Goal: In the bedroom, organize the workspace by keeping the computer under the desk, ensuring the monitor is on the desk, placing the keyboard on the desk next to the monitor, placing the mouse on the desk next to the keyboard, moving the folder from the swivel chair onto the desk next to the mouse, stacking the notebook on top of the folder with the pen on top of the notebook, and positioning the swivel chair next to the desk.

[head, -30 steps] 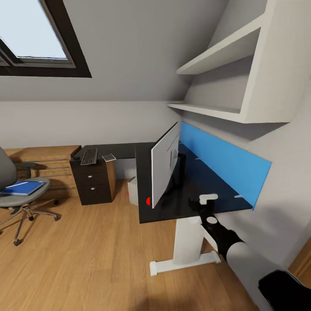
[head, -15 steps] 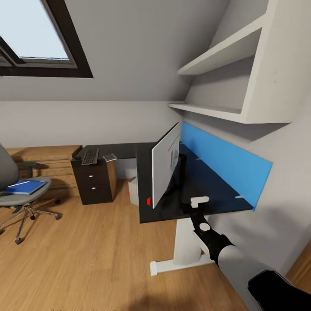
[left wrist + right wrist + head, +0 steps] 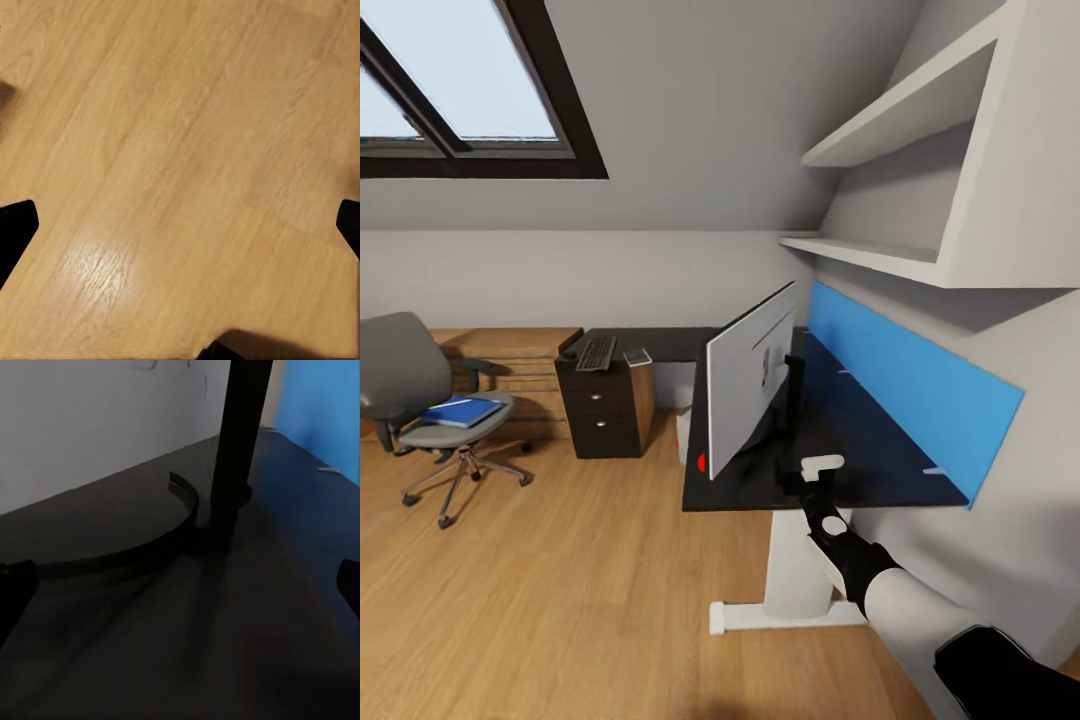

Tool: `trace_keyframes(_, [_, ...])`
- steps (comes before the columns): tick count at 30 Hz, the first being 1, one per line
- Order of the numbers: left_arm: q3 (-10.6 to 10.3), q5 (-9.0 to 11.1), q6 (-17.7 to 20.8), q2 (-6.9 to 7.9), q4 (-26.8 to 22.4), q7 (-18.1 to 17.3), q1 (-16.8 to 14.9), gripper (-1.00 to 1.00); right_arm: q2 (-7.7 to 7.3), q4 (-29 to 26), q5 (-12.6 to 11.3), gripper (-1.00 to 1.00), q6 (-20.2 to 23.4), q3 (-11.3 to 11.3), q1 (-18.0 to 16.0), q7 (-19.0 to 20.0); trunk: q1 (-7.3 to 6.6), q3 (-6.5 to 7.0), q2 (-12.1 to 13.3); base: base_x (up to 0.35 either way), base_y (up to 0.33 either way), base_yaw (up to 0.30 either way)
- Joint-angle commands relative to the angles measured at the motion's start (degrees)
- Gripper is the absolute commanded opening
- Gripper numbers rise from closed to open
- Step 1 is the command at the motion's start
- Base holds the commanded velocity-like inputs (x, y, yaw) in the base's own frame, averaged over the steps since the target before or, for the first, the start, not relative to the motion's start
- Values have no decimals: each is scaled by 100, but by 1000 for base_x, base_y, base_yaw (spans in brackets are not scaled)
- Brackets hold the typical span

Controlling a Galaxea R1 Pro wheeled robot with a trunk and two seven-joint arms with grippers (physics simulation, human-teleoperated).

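Head view, left to right: chair (image 3: 420, 395) sits out on the wood floor (image 3: 560, 580), well apart from the table (image 3: 840, 450), with the blue folder (image 3: 460, 411) lying on its seat. Next, the table's drawer end has the keyboard (image 3: 596, 352) on top, and a small grey notebook (image 3: 637, 356) just beside it. I can barely see the computer (image 3: 684, 440), tucked under the table. Monitor (image 3: 745, 392) stands on the near wing, white back facing me. My right pincer (image 3: 815, 470) hovers over the table edge by the monitor's stand (image 3: 232, 457); its fingers look spread wide. Left pincer's fingertips (image 3: 15, 232) are wide too, over bare floor.
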Motion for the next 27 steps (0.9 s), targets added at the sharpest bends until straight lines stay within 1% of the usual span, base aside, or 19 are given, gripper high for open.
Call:
trace_keyframes(1, [-7, 46, 34, 1, -21, 23, 5, 100, -3, 7, -51, 100, -28, 46, -6, -25, 0, -7, -3, 0, -142, 97])
trace_keyframes(9, [2, 55, 18, -8, -21, 24, 5, 100, -27, 13, -51, 100, -63, 36, 5, -5, 0, -11, -3, 14, -30, 20])
trace_keyframes(19, [2, 55, 18, -15, -13, 24, 5, 100, -34, 22, -78, 100, -82, 29, 13, -11, 0, -11, -3, 259, 0, 0])
trace_keyframes(27, [4, 55, 24, -18, -12, 24, 5, 100, -47, 17, -85, 100, -77, 13, 12, -29, 0, -11, -3, 68, 0, 0])
